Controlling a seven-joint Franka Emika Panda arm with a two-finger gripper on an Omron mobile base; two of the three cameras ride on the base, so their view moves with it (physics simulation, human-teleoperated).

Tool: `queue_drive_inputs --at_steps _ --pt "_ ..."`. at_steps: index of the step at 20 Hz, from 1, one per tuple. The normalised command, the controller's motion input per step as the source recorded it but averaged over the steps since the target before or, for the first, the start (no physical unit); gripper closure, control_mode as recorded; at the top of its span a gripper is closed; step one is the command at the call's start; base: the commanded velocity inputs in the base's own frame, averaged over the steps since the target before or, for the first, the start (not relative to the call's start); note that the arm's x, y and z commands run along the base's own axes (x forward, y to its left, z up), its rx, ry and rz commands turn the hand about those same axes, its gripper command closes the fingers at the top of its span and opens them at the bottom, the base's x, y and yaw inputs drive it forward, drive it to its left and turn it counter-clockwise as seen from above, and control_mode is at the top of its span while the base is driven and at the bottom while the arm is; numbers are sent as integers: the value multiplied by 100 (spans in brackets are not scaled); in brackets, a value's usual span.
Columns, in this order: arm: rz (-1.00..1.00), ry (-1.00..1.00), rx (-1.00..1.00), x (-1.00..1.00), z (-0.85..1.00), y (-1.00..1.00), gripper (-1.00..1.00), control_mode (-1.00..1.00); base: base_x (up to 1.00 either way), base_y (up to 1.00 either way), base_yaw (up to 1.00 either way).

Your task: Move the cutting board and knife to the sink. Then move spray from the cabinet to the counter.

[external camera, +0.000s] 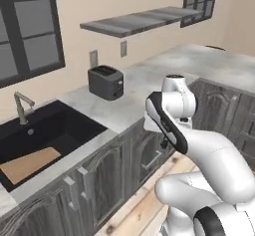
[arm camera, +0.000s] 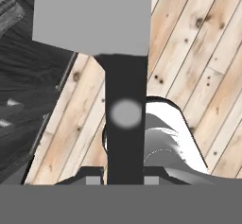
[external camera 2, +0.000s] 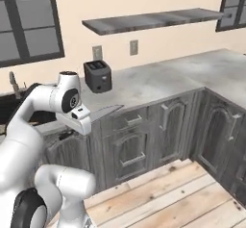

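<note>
Black-handled knife (arm camera: pixel 124 124) sits pinched between the gripper (arm camera: pixel 123 180) fingers at frame centre, cutting board (external camera: pixel 29 164) already in the sink (external camera: pixel 74 125) lower left; a swing could slip it floorward

**Colours and patterns across the kitchen**

The cutting board (external camera: pixel 30 164) is tan orange-brown and lies in a black sink (external camera: pixel 64 125). The knife (arm camera: pixel 124 90) has a black handle with a pale grey round spot, and a flat grey blade. The table (external camera: pixel 149 83) is mottled light grey stone; the drawer units (external camera 2: pixel 144 140) below are dark grey wood-grain. The toaster (external camera: pixel 105 82) is dark charcoal. The floor (external camera 2: pixel 182 193) is light knotty pine planks. The walls are cream, the window frames dark, and the wall shelf (external camera 2: pixel 149 20) streaked grey.
</note>
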Motion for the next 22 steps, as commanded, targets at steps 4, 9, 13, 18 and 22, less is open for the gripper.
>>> queue_drive_inputs --at_steps 4,9,13,18,22 --pt "0 0 0 0 0 0 100 100 -41 55 42" --pt "0 0 0 0 0 0 100 100 -3 36 4" --pt "0 0 0 0 0 0 100 100 29 33 8" --pt "0 0 0 0 0 0 100 100 43 17 42" --pt "0 0 0 0 0 0 100 100 44 1 51"
